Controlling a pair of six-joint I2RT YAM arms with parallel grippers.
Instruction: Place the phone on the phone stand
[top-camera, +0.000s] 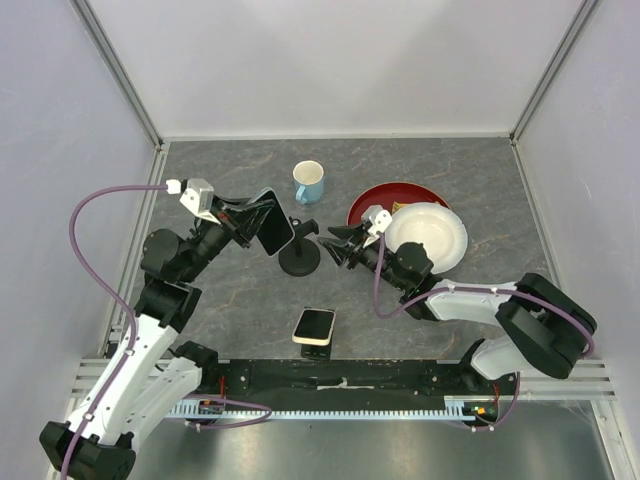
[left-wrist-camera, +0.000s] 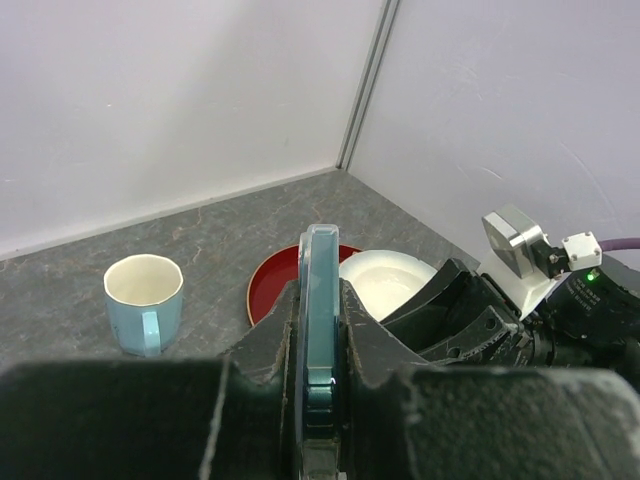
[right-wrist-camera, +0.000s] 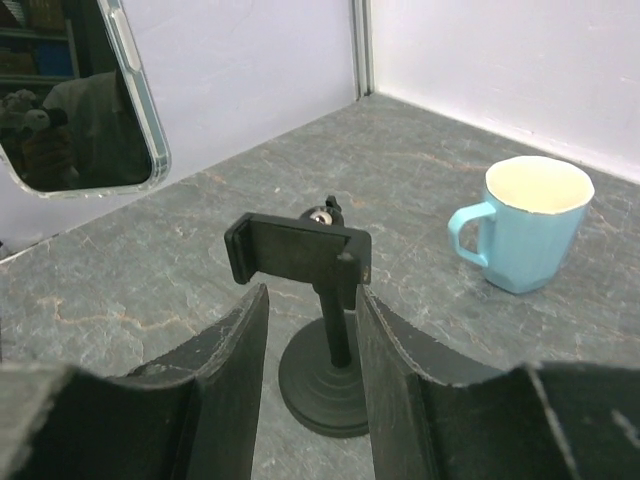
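Looking at 6 o'clock from the pole stand (top-camera: 299, 257), you see the cream-cased phone (top-camera: 314, 325) on the low phone stand (top-camera: 313, 349). Your left gripper (top-camera: 258, 218) clenches a second phone (top-camera: 273, 225) at 11 o'clock. Your right gripper (top-camera: 335, 243) points at the pole from the right, fingers spread.

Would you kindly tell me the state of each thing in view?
left gripper: shut on dark-screened phone, held aloft
right gripper: open, pointing at the pole stand
pole stand: upright, clamp empty
cream phone: resting on low black stand
mug: upright, empty
white bowl: upright, empty
red plate: flat, partly hidden by bowl
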